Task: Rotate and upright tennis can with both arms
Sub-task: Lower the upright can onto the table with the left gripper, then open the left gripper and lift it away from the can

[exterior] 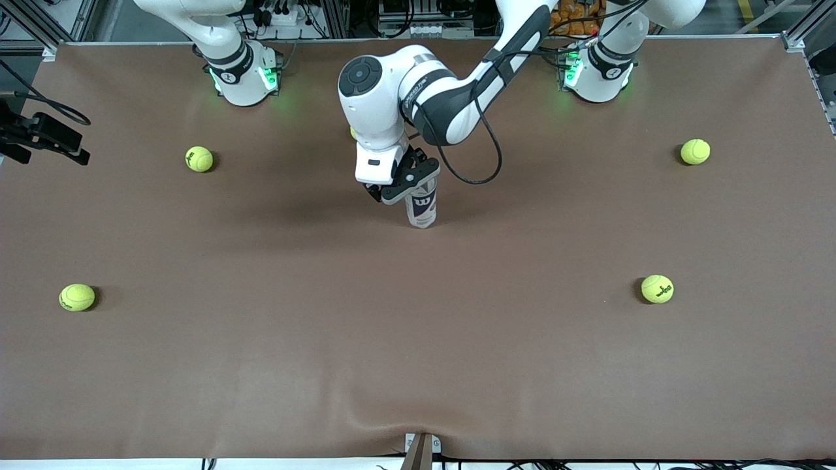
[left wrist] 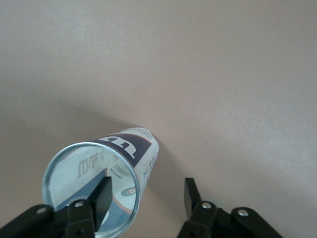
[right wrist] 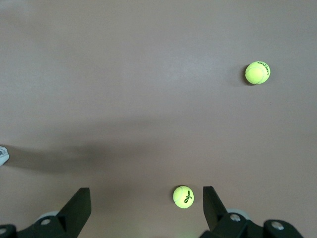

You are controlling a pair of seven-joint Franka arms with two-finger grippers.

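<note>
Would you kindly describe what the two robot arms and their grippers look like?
Both arms are glossy white with rounded segments and black joint bands; their bases glow green. The left arm has a dark round cap on one joint and a loose black cable looping beside it. The left gripper and right gripper are black, each with two flat angular fingers and silver screws.

Tennis can (left wrist: 130, 148): glossy printed label, silvery metal-looking rim. Table (exterior: 418, 339) cover: matt brown, possibly cloth. Balls (right wrist: 183, 197): fuzzy felt.
</note>
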